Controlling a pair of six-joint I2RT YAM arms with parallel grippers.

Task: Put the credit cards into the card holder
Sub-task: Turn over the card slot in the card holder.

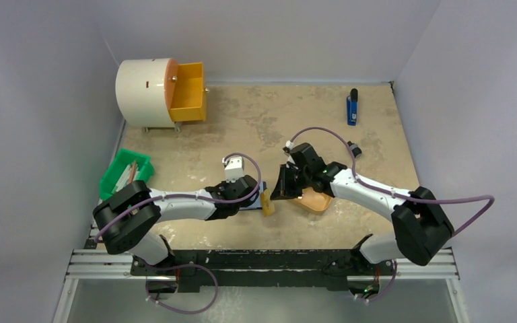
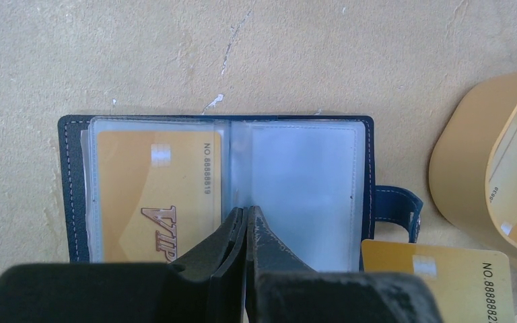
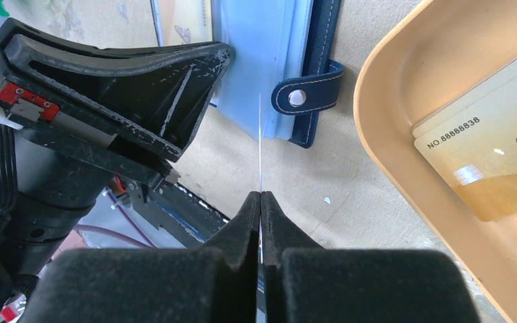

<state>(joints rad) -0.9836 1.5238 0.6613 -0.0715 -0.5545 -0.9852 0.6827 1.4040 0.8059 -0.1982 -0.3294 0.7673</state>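
pinching a gold plastic credit card (image 2: 437, 281) edge-on beside the unfolded navy-blue leather card holder (image 2: 232, 168), the right gripper (image 3: 261, 198) may snag its clear sleeve (image 2: 306, 188) and bend the card, or drag the holder from under the left gripper (image 2: 246, 212), tips closed on its fold

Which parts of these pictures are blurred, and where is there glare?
Left wrist view: left claw blurred, card holder sharp, small glare on the inserted card. Right wrist view: right claw blurred, held credit card edge-on, a thin bright line.
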